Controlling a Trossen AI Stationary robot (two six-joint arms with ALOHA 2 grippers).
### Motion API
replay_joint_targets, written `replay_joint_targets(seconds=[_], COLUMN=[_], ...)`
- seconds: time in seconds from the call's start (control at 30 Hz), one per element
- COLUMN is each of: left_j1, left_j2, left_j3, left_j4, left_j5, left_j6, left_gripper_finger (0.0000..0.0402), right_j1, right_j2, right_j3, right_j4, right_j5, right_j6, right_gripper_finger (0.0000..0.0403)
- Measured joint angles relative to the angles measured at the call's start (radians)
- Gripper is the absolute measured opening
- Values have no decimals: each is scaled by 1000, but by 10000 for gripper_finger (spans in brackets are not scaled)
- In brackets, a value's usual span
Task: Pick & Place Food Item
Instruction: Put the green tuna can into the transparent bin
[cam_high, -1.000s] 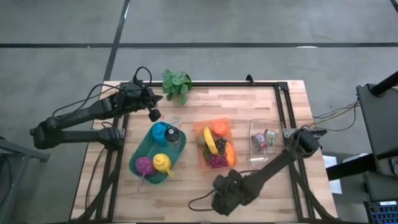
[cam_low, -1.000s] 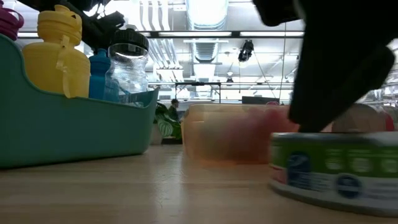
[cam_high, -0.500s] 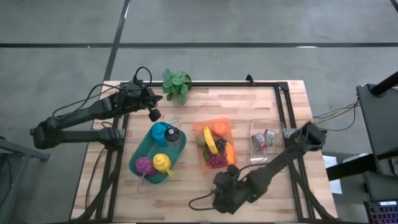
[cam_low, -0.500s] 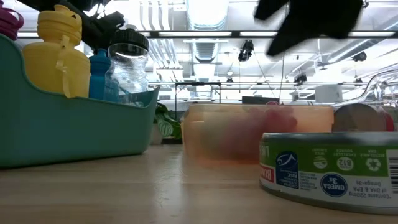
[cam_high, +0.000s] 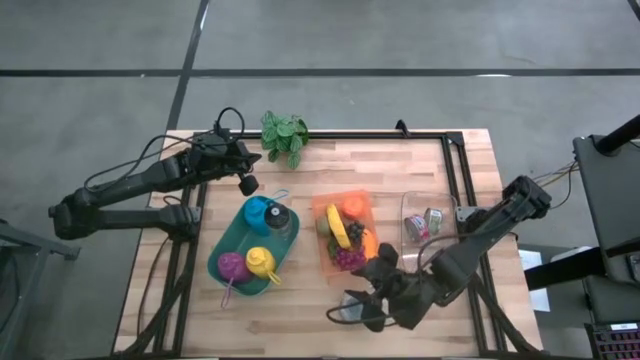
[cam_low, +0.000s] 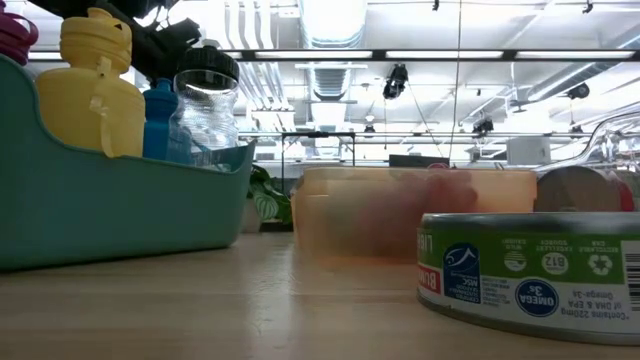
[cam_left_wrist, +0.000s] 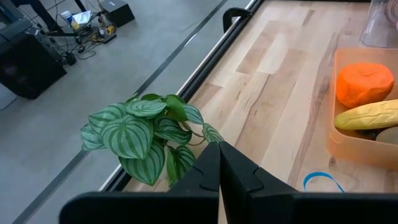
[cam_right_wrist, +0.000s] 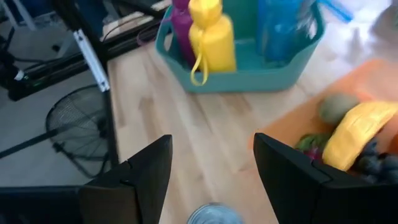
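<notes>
A tuna can (cam_low: 530, 275) with a green-and-white label stands upright on its base on the wood near the table's front edge. In the right wrist view its top (cam_right_wrist: 214, 214) shows just below my right gripper (cam_right_wrist: 211, 168). That gripper (cam_high: 362, 298) hangs open above the can, apart from it, tipped down toward the teal bin. At the far left, by the plant (cam_high: 285, 135), my left gripper (cam_high: 248, 184) hovers shut on nothing.
A teal bin (cam_high: 232, 245) with several bottles stands left of centre. The orange tray's rim (cam_right_wrist: 292, 118) is close to the right of my right gripper. A clear container (cam_high: 425, 228) with cans sits at the right. Bare wood lies between the bin and the front edge.
My right gripper has risen from just over the can, tipped less steeply and rolled, and has left the low view. Its fingers stay apart. The can stands on the table below it.
</notes>
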Motion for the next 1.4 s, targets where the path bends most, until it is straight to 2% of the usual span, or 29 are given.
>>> replay_joint_targets(seconds=[0.23,0.43,0.53,0.63,0.77,0.87,0.9,0.97,1.1,1.17,1.3,1.4], left_j1=[0,0,4,5,4,2,2,-10,-80,-138,-303,-470], left_j2=[0,0,4,5,7,6,7,7,7,6,6,6], left_j3=[0,0,0,0,0,0,5,27,107,170,297,379], left_j4=[0,2,23,22,21,25,26,28,28,29,30,19], left_j5=[0,-2,-38,-46,-45,-10,20,127,370,416,383,274], left_j6=[1,6,61,43,-57,-326,-386,-379,-230,-211,-201,-177], left_gripper_finger=[2,2,2,2,2,2,2,2,2,2,2,2], right_j1=[-3,-3,-2,-2,-2,-3,-3,-3,-3,-3,-3,-3], right_j2=[-10,1,11,19,19,19,19,19,19,19,19,19], right_j3=[0,0,0,0,0,0,0,0,0,0,0,0], right_j4=[0,-1,-1,-1,-6,-9,-10,-10,-24,-35,-52,-81], right_j5=[73,78,79,86,95,96,96,96,96,96,95,95], right_j6=[-19,52,83,103,103,85,84,72,27,10,-37,-43], right_gripper_finger=[222,222,222,222,222,222,222,222,222,222,222,222])
